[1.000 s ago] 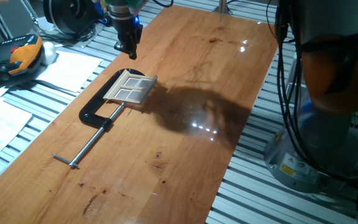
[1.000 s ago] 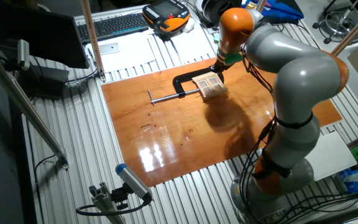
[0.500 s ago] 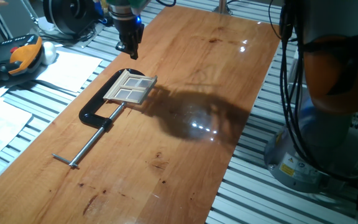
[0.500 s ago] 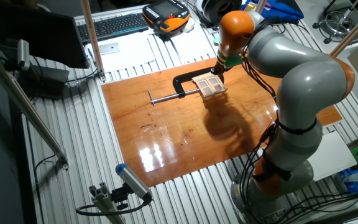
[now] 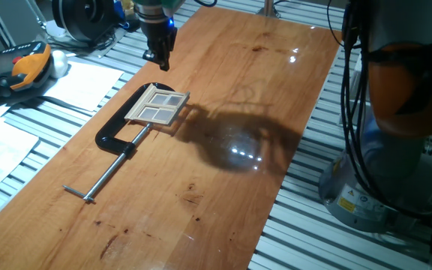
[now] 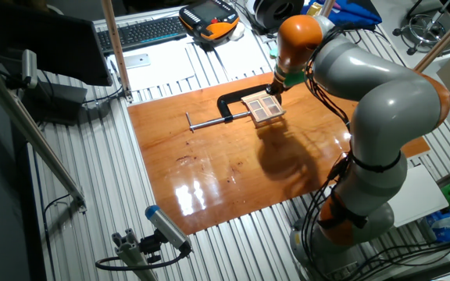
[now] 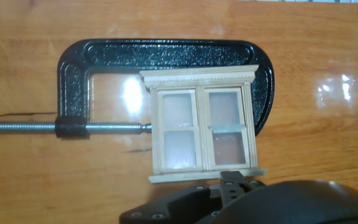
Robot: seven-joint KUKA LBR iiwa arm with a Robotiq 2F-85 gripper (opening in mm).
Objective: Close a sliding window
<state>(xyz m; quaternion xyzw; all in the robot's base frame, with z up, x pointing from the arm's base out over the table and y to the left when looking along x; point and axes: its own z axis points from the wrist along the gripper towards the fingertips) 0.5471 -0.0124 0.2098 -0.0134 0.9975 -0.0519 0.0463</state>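
Observation:
The sliding window (image 5: 157, 105) is a small pale tan wooden frame with four panes, lying flat on the wooden table and held in a black C-clamp (image 5: 115, 136). It also shows in the other fixed view (image 6: 262, 108) and the hand view (image 7: 201, 127). In the hand view the right sash has its cross rail near mid-height. My gripper (image 5: 160, 64) hovers just beyond the window's far edge, above the table, with its fingers together and nothing in them. In the other fixed view my gripper (image 6: 274, 87) is beside the window. In the hand view my gripper (image 7: 234, 180) sits at the window's sill edge.
The C-clamp's steel screw bar (image 5: 103, 178) runs toward the table's near left. An orange and black handheld unit (image 5: 22, 66) and white papers (image 5: 81, 82) lie left of the table. A keyboard (image 6: 148, 31) lies off the table. The arm's base (image 6: 358, 211) stands at the table's side.
My gripper has shifted slightly along the window's far edge. The arm's elbow has swung a little. The window and clamp have not moved.

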